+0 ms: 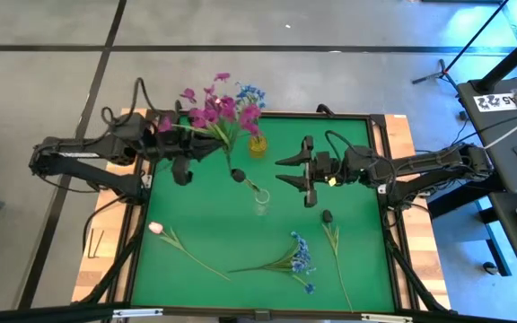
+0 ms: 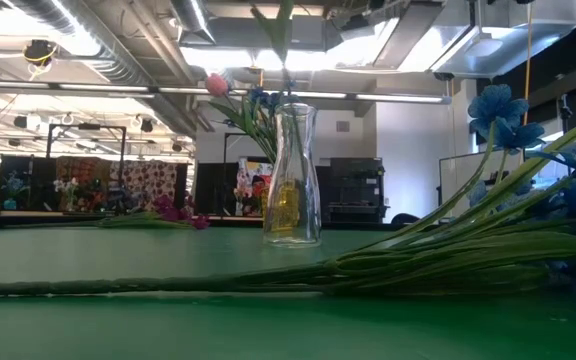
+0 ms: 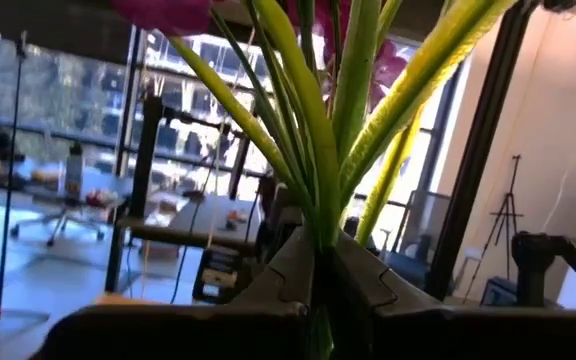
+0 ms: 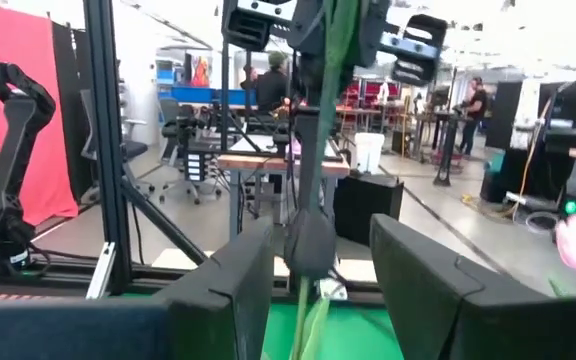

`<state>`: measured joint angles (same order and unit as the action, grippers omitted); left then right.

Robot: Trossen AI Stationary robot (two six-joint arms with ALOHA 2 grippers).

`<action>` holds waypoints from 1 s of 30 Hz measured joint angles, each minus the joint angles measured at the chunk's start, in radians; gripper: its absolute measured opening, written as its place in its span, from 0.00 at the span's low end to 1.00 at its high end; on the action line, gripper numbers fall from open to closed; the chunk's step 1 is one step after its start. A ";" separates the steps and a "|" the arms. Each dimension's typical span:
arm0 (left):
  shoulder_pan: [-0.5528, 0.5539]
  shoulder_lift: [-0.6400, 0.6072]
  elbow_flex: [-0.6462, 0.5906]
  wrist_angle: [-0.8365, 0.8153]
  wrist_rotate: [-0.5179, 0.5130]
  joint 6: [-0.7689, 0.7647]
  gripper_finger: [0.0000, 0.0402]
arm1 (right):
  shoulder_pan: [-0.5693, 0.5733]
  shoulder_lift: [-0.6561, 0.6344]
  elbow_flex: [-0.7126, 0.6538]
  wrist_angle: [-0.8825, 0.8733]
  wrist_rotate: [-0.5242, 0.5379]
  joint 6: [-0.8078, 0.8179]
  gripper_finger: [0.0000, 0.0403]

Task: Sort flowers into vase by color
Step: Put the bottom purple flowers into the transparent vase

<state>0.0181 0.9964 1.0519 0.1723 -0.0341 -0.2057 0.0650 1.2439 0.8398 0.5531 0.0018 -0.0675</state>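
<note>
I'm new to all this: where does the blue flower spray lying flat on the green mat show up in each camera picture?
High view: the blue spray lies near the bottom edge of the mat, right of centre.
Low view: the blue spray stretches across the foreground, blossoms at the right.
Left wrist view: not in it.
Right wrist view: not in it.
Shared landmark: the clear glass vase, standing mid-mat in the high and low views.

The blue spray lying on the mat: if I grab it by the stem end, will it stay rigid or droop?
The blue spray will probably stay fairly rigid, though its stem is long and thin, with the blossoms bunched at one end. It branches into several stalks, so they may splay or snag. It looks light, so a push would likely slide it across the green mat.
</note>
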 joint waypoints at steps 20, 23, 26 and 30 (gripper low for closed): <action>0.008 0.062 -0.001 0.231 0.001 0.104 0.02 | -0.012 0.169 0.213 -0.003 -0.010 -0.069 0.41; 0.008 0.095 -0.001 0.241 0.002 0.104 0.02 | -0.031 0.201 0.258 -0.025 -0.014 -0.069 0.41; 0.008 0.135 -0.001 0.250 0.003 0.103 0.02 | -0.052 0.242 0.310 -0.072 -0.017 -0.067 0.41; 0.008 0.169 -0.001 0.274 0.003 0.104 0.02 | -0.063 0.279 0.356 -0.113 -0.018 -0.043 0.41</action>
<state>0.0257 1.1654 1.0512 0.4458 -0.0315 -0.1020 0.0022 1.5228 1.1961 0.4401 -0.0163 -0.1104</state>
